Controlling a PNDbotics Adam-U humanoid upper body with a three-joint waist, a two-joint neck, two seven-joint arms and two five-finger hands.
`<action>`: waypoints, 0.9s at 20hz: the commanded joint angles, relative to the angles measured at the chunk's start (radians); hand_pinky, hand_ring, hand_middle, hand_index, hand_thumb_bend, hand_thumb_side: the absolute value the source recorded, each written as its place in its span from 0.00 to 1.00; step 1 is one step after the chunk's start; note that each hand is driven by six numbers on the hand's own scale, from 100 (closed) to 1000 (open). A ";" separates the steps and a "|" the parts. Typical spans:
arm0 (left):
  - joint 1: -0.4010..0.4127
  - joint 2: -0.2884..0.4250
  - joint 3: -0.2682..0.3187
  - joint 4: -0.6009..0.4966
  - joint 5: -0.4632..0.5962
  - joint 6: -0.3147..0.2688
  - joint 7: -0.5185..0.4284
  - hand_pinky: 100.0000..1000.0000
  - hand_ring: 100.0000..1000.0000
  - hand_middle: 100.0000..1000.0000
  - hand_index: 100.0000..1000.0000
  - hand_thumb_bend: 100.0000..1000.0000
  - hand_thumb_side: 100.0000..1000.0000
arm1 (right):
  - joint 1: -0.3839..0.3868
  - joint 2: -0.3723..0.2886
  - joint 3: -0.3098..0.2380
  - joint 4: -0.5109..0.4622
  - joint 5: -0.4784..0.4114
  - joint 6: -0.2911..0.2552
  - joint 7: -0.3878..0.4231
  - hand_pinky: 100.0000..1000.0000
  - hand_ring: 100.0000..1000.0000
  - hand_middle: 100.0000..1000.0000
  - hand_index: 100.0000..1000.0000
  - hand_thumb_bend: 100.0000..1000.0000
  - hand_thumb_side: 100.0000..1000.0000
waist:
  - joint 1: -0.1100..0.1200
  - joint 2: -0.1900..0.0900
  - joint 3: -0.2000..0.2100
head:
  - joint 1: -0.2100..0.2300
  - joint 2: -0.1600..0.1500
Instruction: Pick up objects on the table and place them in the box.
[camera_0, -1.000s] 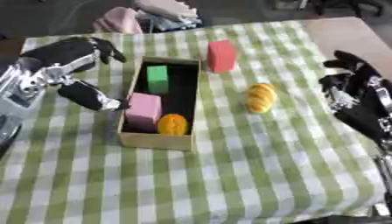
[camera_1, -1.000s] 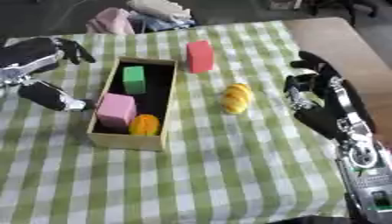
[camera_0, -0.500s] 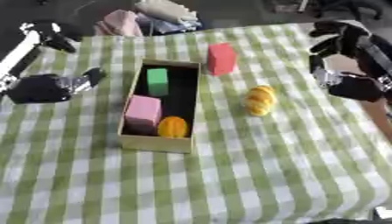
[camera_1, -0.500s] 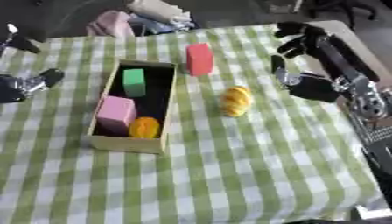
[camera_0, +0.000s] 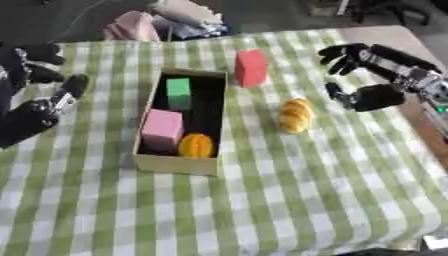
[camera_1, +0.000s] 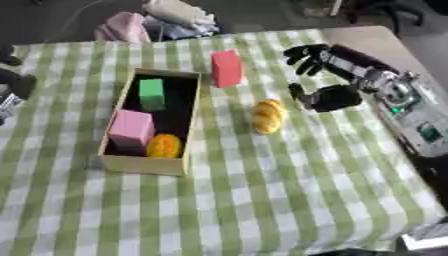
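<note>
On the green-checked desk (camera_0: 289, 200) our box (camera_0: 172, 162) holds three items; the red block (camera_0: 250, 68) and yellow piece (camera_0: 295, 115) wait outside, right robot hand (camera_0: 367, 75) spread, empty.

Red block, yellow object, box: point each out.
red block (camera_0: 250, 68), left eye view, middle of its front face
yellow object (camera_0: 295, 114), left eye view, its centre
box (camera_0: 176, 164), left eye view, near outer wall
</note>
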 joint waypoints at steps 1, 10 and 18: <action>0.000 -0.024 0.016 -0.002 0.004 -0.001 0.016 0.75 0.61 0.65 0.80 0.42 0.48 | -0.056 0.027 0.011 0.091 0.098 -0.031 0.065 0.78 0.79 0.83 0.95 0.00 0.35 | -0.016 0.000 0.001 | -0.010 -0.011; 0.015 -0.058 0.009 0.011 -0.030 0.005 -0.005 0.75 0.62 0.66 0.80 0.42 0.50 | -0.127 0.116 0.004 0.248 0.350 -0.110 0.077 0.82 0.84 0.85 0.95 0.00 0.53 | -0.014 0.001 0.003 | -0.020 -0.010; 0.020 -0.072 0.009 0.013 -0.063 0.012 -0.014 0.76 0.62 0.66 0.80 0.37 0.52 | -0.138 0.143 0.001 0.280 0.535 -0.178 0.032 0.82 0.79 0.79 0.89 0.00 0.33 | -0.012 0.002 0.008 | -0.024 -0.011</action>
